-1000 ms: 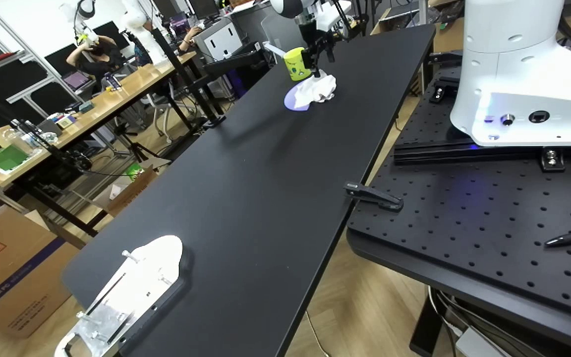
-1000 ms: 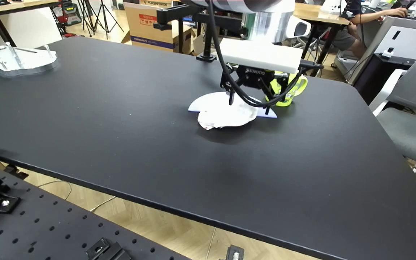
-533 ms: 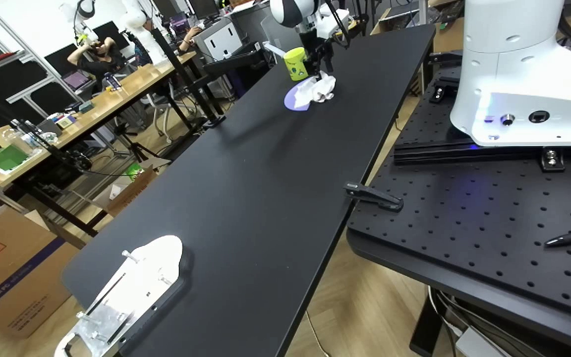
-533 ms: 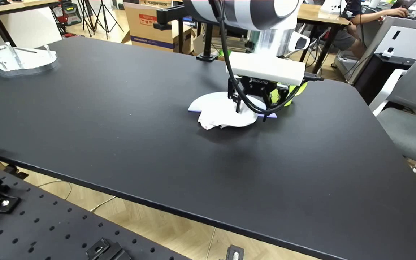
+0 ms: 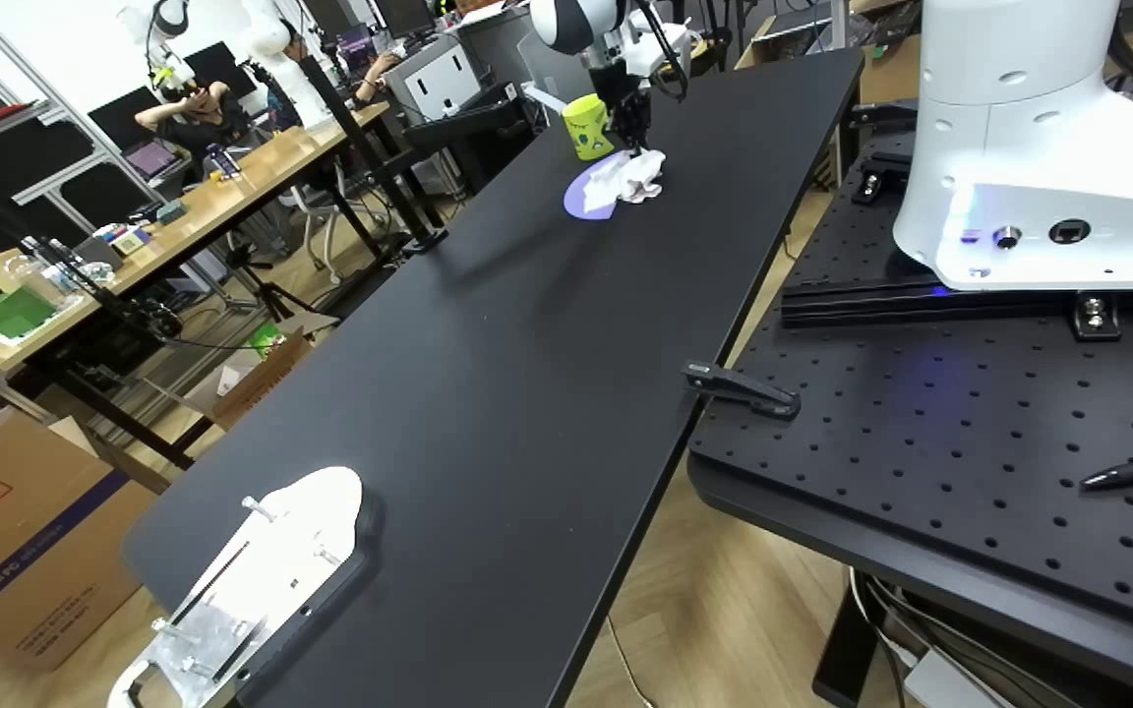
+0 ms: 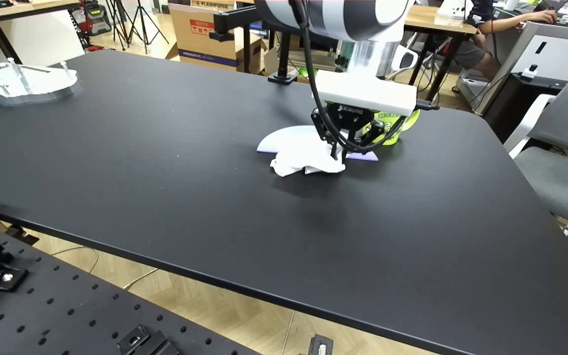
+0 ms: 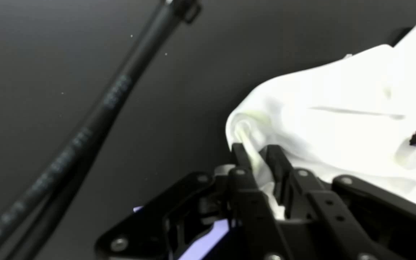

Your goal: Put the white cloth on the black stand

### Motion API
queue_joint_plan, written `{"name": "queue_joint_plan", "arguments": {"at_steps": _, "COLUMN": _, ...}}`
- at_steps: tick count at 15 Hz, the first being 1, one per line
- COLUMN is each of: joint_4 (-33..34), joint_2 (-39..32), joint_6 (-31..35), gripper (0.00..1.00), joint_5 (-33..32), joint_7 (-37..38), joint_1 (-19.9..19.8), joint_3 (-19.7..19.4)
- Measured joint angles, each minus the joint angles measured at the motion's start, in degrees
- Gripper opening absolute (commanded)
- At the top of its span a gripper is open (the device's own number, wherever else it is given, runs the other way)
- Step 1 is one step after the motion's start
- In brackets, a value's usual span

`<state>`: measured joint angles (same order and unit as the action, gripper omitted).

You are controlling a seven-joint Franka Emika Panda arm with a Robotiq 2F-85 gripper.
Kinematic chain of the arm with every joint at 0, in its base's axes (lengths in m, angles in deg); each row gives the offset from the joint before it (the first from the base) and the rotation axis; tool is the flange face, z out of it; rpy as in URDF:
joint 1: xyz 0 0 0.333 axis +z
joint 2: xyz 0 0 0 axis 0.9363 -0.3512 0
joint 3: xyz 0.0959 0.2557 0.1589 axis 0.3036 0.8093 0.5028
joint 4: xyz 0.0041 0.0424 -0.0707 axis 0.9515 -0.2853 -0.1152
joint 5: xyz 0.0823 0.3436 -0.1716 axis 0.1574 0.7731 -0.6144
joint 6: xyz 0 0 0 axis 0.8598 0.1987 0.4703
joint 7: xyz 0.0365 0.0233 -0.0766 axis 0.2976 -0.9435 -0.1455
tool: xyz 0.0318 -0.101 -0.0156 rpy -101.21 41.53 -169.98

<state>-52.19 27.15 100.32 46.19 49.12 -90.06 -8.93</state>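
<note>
The white cloth [image 6: 303, 158] lies crumpled on the table and partly over a pale purple half-round piece [image 6: 279, 137]. My gripper [image 6: 339, 154] is down at the cloth's edge, on the side near the mug. In the wrist view a twisted fold of the cloth [image 7: 338, 108] runs between the closely drawn fingers [image 7: 242, 155], so the gripper [image 7: 256, 150] is shut on it. A black post [image 6: 284, 54] with a side arm rises at the table's back edge. It may be the black stand, but I cannot tell for certain.
A lime green mug [image 6: 396, 133] stands close behind the gripper. At the table's other end lies a bright-topped piece with pegs [image 6: 27, 84]. A black cable [image 7: 85, 137] crosses the wrist view. The perforated black base plate [image 5: 921, 423] adjoins the table [image 5: 488, 413].
My gripper has come down to the cloth, and its fingers, wide apart before, have drawn together on a fold. The cloth's edge has been pulled inward between them.
</note>
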Motion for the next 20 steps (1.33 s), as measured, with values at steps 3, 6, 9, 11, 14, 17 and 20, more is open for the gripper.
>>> {"name": "queue_joint_plan", "arguments": {"at_steps": 3, "joint_4": 0.01, "joint_2": 0.43, "joint_6": -2.45, "gripper": 0.01, "joint_5": 0.19, "joint_7": -1.25, "joint_1": -1.20, "joint_3": 1.08}}
{"name": "queue_joint_plan", "arguments": {"at_steps": 6, "joint_4": -0.22, "joint_2": 2.21, "joint_6": -5.96, "gripper": 0.01, "joint_5": 0.18, "joint_7": -1.52, "joint_1": -1.28, "joint_3": 1.14}}
{"name": "queue_joint_plan", "arguments": {"at_steps": 9, "joint_4": -1.54, "joint_2": 6.68, "joint_6": -8.90, "gripper": 0.01, "joint_5": 0.18, "joint_7": -1.40, "joint_1": -0.74, "joint_3": 0.92}}
{"name": "queue_joint_plan", "arguments": {"at_steps": 11, "joint_4": -3.07, "joint_2": 11.14, "joint_6": -11.06, "gripper": 0.01, "joint_5": 0.14, "joint_7": -0.90, "joint_1": 0.12, "joint_3": 0.48}}
{"name": "queue_joint_plan", "arguments": {"at_steps": 14, "joint_4": -5.04, "joint_2": 18.71, "joint_6": -16.20, "gripper": 0.01, "joint_5": -0.02, "joint_7": 1.51, "joint_1": 2.51, "joint_3": -0.76}}
{"name": "queue_joint_plan", "arguments": {"at_steps": 17, "joint_4": -5.43, "joint_2": 26.33, "joint_6": -24.55, "gripper": 0.01, "joint_5": -1.97, "joint_7": 7.59, "joint_1": 6.01, "joint_3": -2.09}}
{"name": "queue_joint_plan", "arguments": {"at_steps": 20, "joint_4": -4.75, "joint_2": 34.05, "joint_6": -33.19, "gripper": 0.01, "joint_5": -4.97, "joint_7": 14.09, "joint_1": 9.75, "joint_3": -2.16}}
